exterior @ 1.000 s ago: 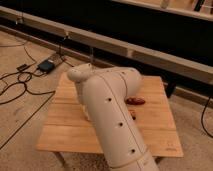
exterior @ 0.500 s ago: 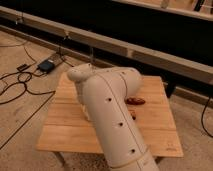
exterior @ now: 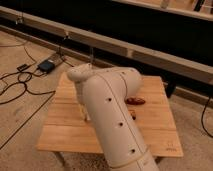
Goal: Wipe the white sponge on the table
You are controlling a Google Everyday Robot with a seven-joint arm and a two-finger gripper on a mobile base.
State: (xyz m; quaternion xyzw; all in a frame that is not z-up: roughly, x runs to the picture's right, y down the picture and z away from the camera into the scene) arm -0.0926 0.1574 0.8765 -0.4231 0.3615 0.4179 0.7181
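The table (exterior: 65,127) is a light bamboo plank top with a small dark logo (exterior: 170,148) at its near right corner. My large white arm (exterior: 107,112) reaches up from the bottom edge and bends over the middle of the table, covering much of it. My gripper is mostly hidden behind the arm; only a thin pale piece (exterior: 85,114) shows by the arm's left side, low over the tabletop. The white sponge is hidden. A reddish-brown oblong object (exterior: 135,100) lies on the table just right of the arm.
A black box (exterior: 46,65) and dark cables (exterior: 20,80) lie on the floor to the left. A long low ledge (exterior: 150,52) runs behind the table. Another cable (exterior: 206,115) hangs at the right edge.
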